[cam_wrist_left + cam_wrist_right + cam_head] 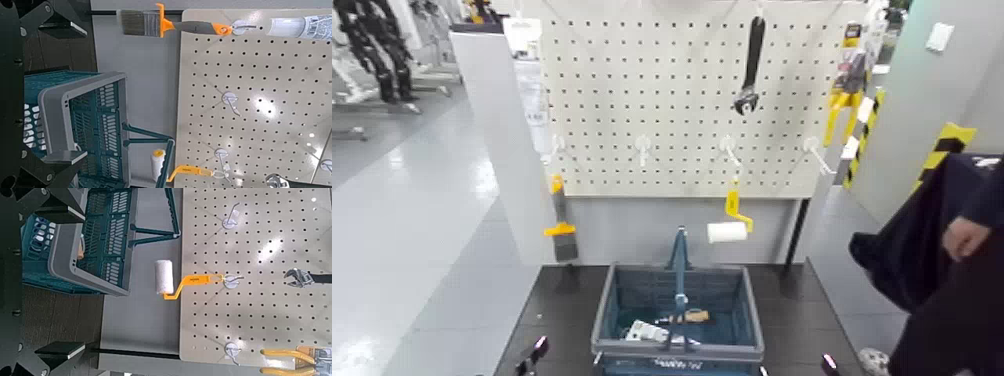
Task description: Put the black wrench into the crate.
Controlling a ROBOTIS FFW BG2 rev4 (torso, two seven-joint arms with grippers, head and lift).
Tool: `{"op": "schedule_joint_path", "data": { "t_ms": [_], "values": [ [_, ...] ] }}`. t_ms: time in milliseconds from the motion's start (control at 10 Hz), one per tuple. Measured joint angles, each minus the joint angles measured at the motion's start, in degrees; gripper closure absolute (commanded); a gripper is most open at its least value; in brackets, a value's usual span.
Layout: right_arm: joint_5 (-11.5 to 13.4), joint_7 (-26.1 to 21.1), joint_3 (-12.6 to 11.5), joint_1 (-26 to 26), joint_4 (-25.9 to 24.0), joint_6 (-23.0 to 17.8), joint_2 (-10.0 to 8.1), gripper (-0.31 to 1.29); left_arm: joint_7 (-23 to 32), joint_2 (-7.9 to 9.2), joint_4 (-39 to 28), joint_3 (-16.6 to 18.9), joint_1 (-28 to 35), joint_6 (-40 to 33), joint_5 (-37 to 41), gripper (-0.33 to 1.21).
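Our crate (755,335) stands on the dark table (567,300), its hoop handle (681,265) upright; inside we see a tan-handled tool (694,316) and a white item (644,332). The black wrench (753,60) hangs head-down on the pegboard (632,90). Our left gripper (82,94) and right gripper (78,282), low near the crate, have fingers spread wide, empty.

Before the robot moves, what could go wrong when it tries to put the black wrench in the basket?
The black wrench hangs high on the pegboard, so it might slip and fall while being lifted off. The crate's tall handle stands up over the middle, so the wrench could bump it. The paint roller hangs just above the crate's back edge and might get knocked.
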Motion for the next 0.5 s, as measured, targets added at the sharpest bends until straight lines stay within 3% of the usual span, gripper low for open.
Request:
{"op": "schedule_joint_path", "data": {
  "t_ms": [500],
  "values": [
    [0.0,0.1,-0.1,0.0,-0.1,0.0,0.03,0.17,0.0,0.25,0.0,-0.2,-0.2,-0.1,0.0,0.21]
  ]
}}
